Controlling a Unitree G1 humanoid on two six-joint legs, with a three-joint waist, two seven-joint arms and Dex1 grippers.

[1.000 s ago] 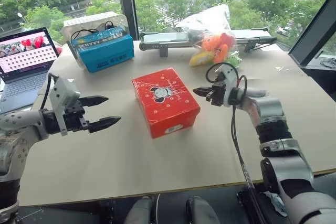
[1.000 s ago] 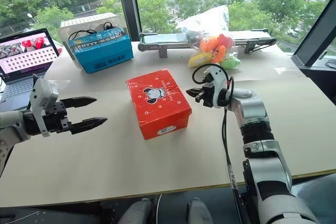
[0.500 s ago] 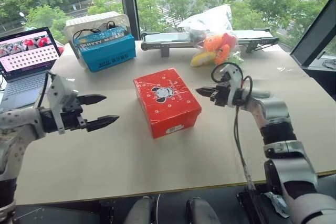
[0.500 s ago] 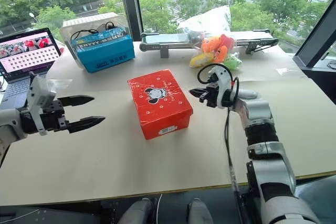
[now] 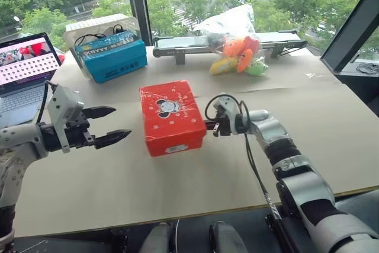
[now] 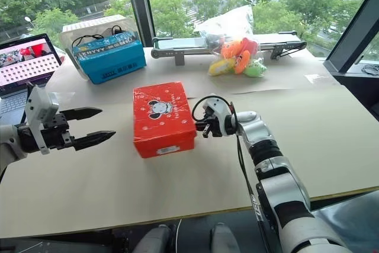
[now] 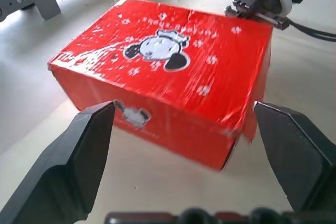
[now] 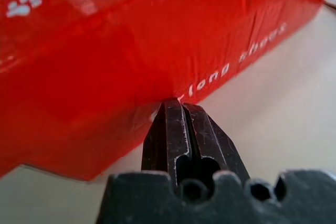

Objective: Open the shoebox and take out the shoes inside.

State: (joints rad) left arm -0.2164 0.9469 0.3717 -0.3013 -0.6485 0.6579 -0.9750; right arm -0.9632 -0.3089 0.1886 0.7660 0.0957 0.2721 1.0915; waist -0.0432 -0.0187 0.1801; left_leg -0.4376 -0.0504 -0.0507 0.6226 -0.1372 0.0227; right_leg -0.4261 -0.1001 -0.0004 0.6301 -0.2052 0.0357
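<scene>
1. Shoebox point(image 5: 171, 117) lies mid-table point(image 5: 331, 117), lid closed, mouse print up.
2. Right gripper point(image 5: 209, 126): fingers pressed together, empty, tips at the box's right side wall.
3. Left gripper point(image 5: 112, 125): jaws wide apart, empty, left of box, apart from it.

The red shoebox point(image 7: 173, 82) sits closed on the pale table point(image 7: 31, 87), its cartoon-mouse lid facing up. The left gripper point(image 7: 189, 150) has its two black fingers spread wide, to the left of the box and clear of it. The right gripper point(image 7: 242, 10) touches the box's right side wall.
</scene>
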